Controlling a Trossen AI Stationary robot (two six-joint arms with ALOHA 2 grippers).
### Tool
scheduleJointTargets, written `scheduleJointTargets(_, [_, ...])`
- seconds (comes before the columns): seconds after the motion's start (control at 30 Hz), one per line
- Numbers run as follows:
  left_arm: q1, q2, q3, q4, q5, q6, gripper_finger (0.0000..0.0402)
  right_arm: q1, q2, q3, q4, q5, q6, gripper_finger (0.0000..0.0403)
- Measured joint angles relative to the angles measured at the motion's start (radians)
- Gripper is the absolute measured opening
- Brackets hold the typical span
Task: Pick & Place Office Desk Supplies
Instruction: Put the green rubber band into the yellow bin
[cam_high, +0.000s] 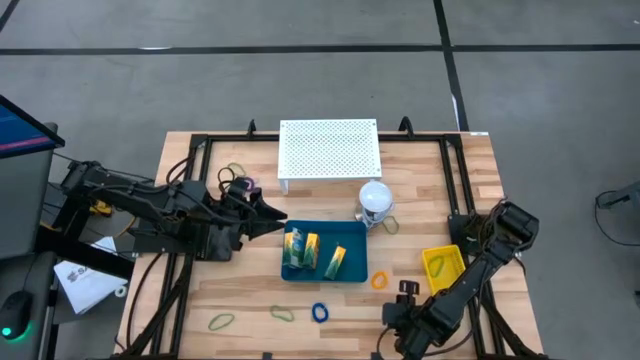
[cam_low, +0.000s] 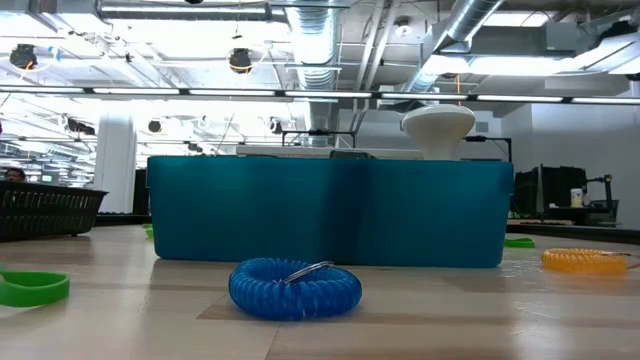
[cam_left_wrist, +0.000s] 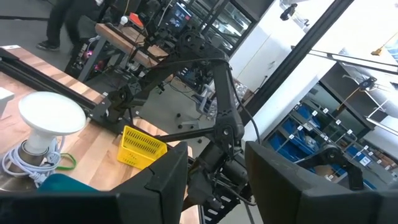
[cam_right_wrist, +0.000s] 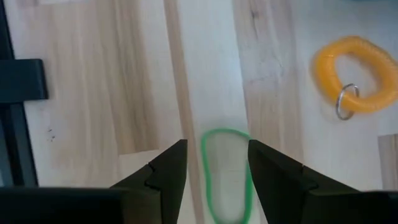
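The right gripper hangs low over the front of the table, right of centre, its fingers spread apart with nothing gripped. Directly between them, on the wood, lies a thin green loop; whether the fingers touch the table cannot be told. Just off to one side of that gripper sits an orange coil with a metal ring, clear of the fingers. Farther from it toward the table's front centre are a blue coil, another green loop and a third green loop. The left gripper waits at the left edge of the blue tray, fingers parted and empty. Inside the tray, just beside that gripper, lie a crayon box and two packets. Beyond the tray stand a white lamp and a white board. A yellow basket rests near the right arm, just behind its gripper.
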Motion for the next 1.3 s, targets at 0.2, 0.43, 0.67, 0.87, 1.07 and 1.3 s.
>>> scheduleJointTargets(0.2, [0.000,0.000,0.000,0.000,0.000,0.000,0.0155,0.007,0.000,-0.048,0.012,0.000,0.026,0.0166])
scheduleJointTargets(0.43, [0.000,0.000,0.000,0.000,0.000,-0.003,0.0155,0.006,0.000,-0.064,0.021,0.014,0.026,0.0166])
scheduleJointTargets(0.67, [0.000,0.000,0.000,0.000,0.000,-0.005,0.0155,-0.004,0.000,-0.064,0.030,0.056,0.030,0.0140])
scheduleJointTargets(0.87, [0.000,0.000,0.000,0.000,0.000,-0.006,0.0155,-0.004,0.000,-0.068,0.035,0.060,0.031,0.0101])
scheduleJointTargets(1.07, [0.000,0.000,0.000,0.000,0.000,-0.006,0.0155,0.014,-0.003,-0.127,0.086,0.044,0.112,0.0082])
scheduleJointTargets(1.3, [0.000,0.000,0.000,0.001,0.000,-0.006,0.0155,0.020,-0.005,-0.136,0.091,0.044,0.123,0.0080])
